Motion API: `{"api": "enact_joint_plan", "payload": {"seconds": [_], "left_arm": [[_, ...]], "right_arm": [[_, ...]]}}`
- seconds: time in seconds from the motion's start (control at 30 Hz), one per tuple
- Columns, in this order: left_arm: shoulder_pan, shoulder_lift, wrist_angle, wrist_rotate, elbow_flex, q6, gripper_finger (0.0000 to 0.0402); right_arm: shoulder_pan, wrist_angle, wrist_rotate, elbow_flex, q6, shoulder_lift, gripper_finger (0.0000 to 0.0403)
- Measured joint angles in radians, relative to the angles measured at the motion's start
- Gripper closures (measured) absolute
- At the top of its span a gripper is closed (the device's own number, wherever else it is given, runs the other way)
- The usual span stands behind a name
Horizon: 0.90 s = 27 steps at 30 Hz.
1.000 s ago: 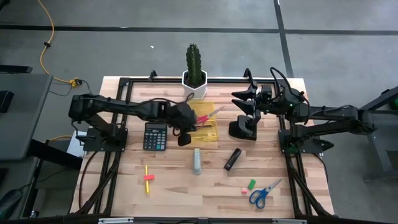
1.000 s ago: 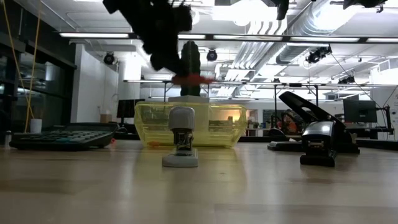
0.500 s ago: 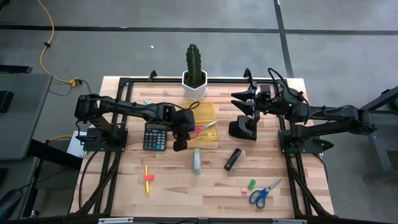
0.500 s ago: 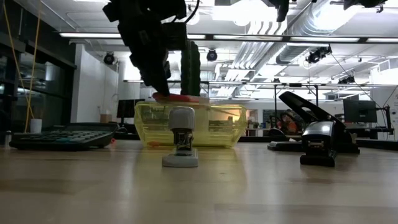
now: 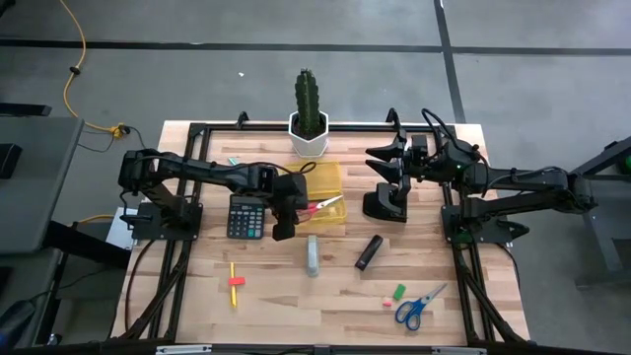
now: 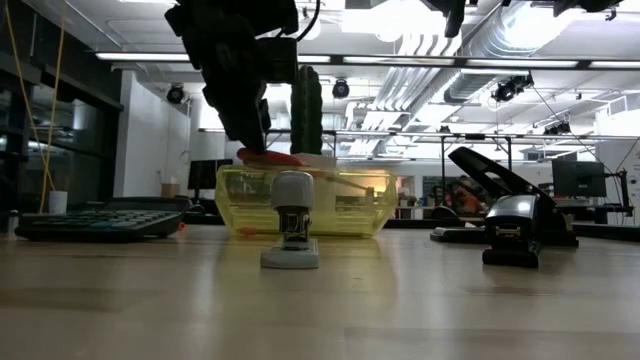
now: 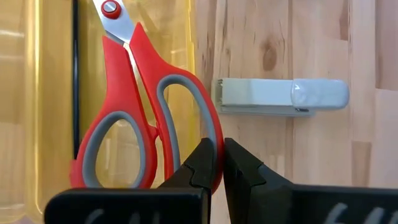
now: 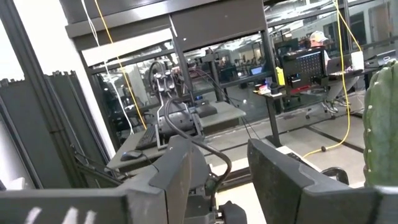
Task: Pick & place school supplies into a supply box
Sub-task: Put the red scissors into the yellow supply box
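Observation:
The red-handled scissors (image 7: pixel 140 106) hang over the supply box (image 5: pixel 332 183), a shallow translucent yellow tray in the middle of the table. My left gripper (image 7: pixel 219 149) is shut on them at the box's near left corner (image 5: pixel 299 208). In the low view the red handles (image 6: pixel 270 157) sit at the height of the box's rim (image 6: pixel 305 168), and the blades slant down inside. My right gripper (image 5: pixel 386 161) is held high at the far right, open and with nothing between its fingers (image 8: pixel 217 180). My left gripper pinches the outer rim of one handle loop (image 7: pixel 211 146) between its two fingertips. The fingers slant down from above. The blades (image 7: pixel 118 22) point away from the fingers, over the box. Whether the scissors rest on the box, I cannot tell.
A black calculator (image 5: pixel 246 215) lies left of the box and a white stapler (image 5: pixel 312 254) in front of it. A black stapler (image 5: pixel 369 251), a black hole punch (image 5: pixel 385 202), blue scissors (image 5: pixel 421 306), two small erasers (image 5: pixel 394 296) and a yellow pencil (image 5: pixel 235 283) lie around. A cactus pot (image 5: pixel 309 128) stands behind.
My left gripper has gone down and a little toward the table's near edge, tipping steeper. The scissors have come down with it from above the box to rim height, blades dipping into the box. It has stayed shut.

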Motion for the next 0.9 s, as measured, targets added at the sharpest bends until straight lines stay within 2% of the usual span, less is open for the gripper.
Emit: {"api": "enact_joint_plan", "payload": {"seconds": [0.23, 0.7, 0.9], "left_arm": [[-0.002, 0.000, -0.020, 0.043, 0.000, -0.017, 0.0397], [-0.002, 0.000, -0.057, 0.043, 0.000, -0.072, 0.0397], [-0.003, 0.001, -0.045, 0.026, 0.000, -0.044, 0.0397]], "right_arm": [[0.000, 0.000, 0.000, 0.000, 0.000, 0.000, 0.0252], [0.000, 0.000, 0.000, 0.000, 0.000, 0.000, 0.0252], [0.000, 0.000, 0.000, 0.000, 0.000, 0.000, 0.0252]]}}
